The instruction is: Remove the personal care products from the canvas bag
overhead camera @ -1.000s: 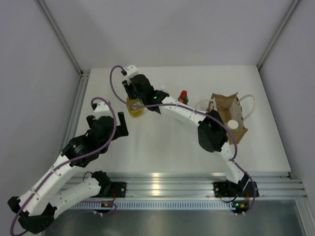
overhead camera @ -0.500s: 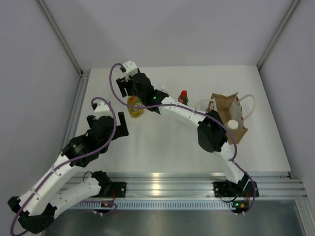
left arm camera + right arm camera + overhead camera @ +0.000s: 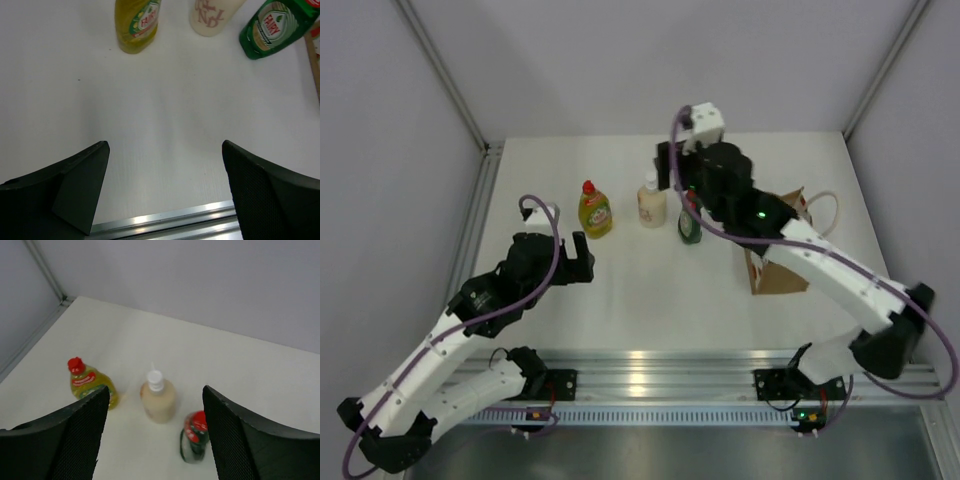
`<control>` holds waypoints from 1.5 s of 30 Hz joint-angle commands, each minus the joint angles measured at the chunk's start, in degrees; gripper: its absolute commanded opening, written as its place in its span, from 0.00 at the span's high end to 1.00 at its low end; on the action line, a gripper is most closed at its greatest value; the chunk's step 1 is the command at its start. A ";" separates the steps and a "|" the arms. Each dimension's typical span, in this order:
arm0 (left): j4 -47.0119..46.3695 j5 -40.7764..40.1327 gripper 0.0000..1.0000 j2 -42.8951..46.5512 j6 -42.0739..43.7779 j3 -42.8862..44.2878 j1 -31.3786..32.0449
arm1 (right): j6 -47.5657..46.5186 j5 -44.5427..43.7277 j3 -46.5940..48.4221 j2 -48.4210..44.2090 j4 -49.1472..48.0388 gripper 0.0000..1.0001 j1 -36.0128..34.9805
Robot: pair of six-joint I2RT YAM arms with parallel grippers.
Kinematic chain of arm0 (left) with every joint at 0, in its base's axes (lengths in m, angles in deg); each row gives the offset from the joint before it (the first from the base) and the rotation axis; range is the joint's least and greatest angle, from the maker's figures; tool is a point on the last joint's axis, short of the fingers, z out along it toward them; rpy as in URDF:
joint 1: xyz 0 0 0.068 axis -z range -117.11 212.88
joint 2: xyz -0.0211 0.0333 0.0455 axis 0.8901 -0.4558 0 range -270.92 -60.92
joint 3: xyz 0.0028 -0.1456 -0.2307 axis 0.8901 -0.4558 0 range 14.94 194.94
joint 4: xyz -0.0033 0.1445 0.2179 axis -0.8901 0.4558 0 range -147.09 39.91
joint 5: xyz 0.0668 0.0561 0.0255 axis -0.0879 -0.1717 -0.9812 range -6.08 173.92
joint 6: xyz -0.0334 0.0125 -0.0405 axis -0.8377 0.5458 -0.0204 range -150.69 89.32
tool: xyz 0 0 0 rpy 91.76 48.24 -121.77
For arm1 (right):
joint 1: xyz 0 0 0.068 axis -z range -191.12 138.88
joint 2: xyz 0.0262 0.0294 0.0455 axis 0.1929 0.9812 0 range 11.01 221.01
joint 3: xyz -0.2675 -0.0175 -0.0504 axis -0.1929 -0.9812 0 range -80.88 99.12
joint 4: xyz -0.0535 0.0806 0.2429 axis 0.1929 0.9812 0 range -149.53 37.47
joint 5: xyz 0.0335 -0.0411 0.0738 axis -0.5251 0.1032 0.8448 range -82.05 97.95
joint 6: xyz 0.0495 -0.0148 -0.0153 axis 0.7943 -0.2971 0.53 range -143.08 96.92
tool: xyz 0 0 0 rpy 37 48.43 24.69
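Observation:
Three personal care products stand in a row on the white table: a yellow bottle with a red cap [image 3: 595, 212] [image 3: 137, 25] [image 3: 90, 385], a cream bottle with a white cap [image 3: 652, 203] [image 3: 212, 17] [image 3: 159, 400] and a dark green bottle with a red cap [image 3: 690, 222] [image 3: 272, 27] [image 3: 195, 437]. My right gripper [image 3: 676, 178] [image 3: 155, 435] hovers open above the cream and green bottles, holding nothing. The brown canvas bag [image 3: 778, 275] stands to their right, largely hidden under the right arm. My left gripper [image 3: 582, 258] [image 3: 165, 190] is open and empty, near and left of the row.
The bag's white looped handle [image 3: 832, 212] sticks out at the right. Grey walls enclose the table on three sides. An aluminium rail [image 3: 720, 365] [image 3: 165, 220] runs along the near edge.
The right gripper opened, let go of the yellow bottle at the left and swung right to above the cream and green bottles. The left gripper shifted slightly right.

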 commanded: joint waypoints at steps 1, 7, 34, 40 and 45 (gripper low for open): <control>-6.58 11.59 0.02 -1.77 -2.05 2.41 -0.21 | 7.82 -6.16 -11.05 -18.08 12.43 0.27 6.04; -17.48 23.57 0.02 -10.71 -4.78 5.22 -0.03 | 14.51 -3.62 -25.57 -36.74 27.20 0.23 21.15; -20.31 28.42 0.02 -32.46 -7.07 15.78 8.85 | 20.22 5.53 -38.76 -30.08 36.19 0.24 38.04; -20.22 27.45 0.02 -30.96 -6.27 13.58 8.85 | 20.66 6.50 -39.03 -25.95 33.12 0.23 38.84; -20.22 26.40 0.02 -29.82 -5.66 12.61 8.85 | 21.63 5.88 -39.91 -22.52 30.83 0.25 38.84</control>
